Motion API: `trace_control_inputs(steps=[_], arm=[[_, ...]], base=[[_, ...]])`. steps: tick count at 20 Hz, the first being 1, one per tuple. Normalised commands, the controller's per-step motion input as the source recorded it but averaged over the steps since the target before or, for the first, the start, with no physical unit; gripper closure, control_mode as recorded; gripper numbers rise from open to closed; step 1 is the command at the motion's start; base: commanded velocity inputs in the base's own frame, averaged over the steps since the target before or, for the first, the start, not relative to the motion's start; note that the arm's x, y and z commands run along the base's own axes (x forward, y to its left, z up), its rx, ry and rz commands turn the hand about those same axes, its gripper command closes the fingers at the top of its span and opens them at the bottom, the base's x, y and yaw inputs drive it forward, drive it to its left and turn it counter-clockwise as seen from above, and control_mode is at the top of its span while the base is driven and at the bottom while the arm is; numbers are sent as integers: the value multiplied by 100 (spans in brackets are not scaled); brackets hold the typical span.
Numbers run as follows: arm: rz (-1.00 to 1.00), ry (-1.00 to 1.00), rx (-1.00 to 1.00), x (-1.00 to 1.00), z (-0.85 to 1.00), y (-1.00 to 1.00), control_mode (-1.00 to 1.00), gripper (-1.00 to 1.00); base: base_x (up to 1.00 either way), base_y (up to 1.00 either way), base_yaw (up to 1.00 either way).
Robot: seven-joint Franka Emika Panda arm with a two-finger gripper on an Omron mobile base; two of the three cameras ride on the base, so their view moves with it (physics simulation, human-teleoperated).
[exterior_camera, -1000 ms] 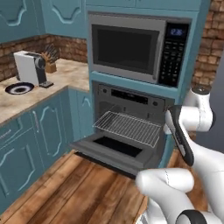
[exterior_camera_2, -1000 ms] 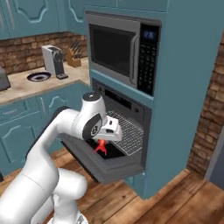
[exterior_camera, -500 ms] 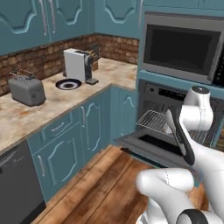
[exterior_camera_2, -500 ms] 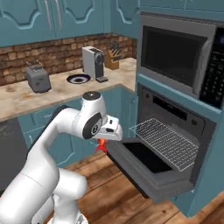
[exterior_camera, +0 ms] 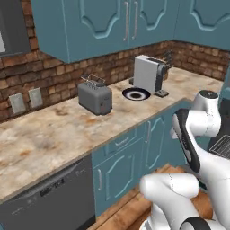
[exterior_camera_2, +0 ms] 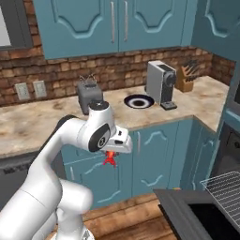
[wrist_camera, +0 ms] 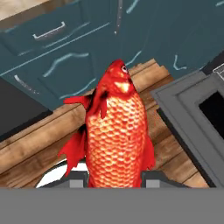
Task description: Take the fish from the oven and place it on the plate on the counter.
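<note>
The long beige marbled stone counter (exterior_camera_2: 42, 119) with brown blotches runs over teal cabinet fronts (exterior_camera_2: 154, 159) along a red brick wall. On it, towards its back edge, stand a grey steel toaster (exterior_camera: 95, 98) and a silver-grey coffee machine (exterior_camera_2: 161, 83). Between them, just beside the coffee machine, lies the round white plate with a dark ring (exterior_camera_2: 138, 101), and nothing is on it. A wooden knife block (exterior_camera_2: 186, 79) stands near the counter's corner.

The grey steel oven's door (exterior_camera_2: 192, 220) hangs open low in the right base view, with the end of the bare wire rack (exterior_camera_2: 226, 187) showing above it. The first part of the job looks done: the fish is out of the oven.

The white arm's two-finger gripper (exterior_camera_2: 111, 156) hangs in front of the cabinet fronts, below the counter's front edge and well apart from the plate. Its jaws are closed on the small red-orange scaly fish (wrist_camera: 116, 135), held by the tail end with the head pointing away from the hand, over the wooden plank floor (wrist_camera: 39, 148).

What is left, as I judge it, is the whole second part: lift the fish above the counter's edge, carry it across to the plate, set it down inside the rim and let go.
</note>
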Motion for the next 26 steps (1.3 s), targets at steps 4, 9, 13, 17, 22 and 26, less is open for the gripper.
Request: trace_control_inputs(steps=[4,9,13,17,22,26], arm=[[0,0,0,0,0,0,100,100],[0,0,0,0,0,0,100,100],[0,0,0,0,0,0,100,100],[0,0,0,0,0,0,100,100],[0,0,0,0,0,0,100,100],[0,0,0,0,0,0,100,100]], base=[[100,16,25],[100,4,-4],[100,0,-25],[100,-8,-28],[100,-12,-25],[79,-11,6]])
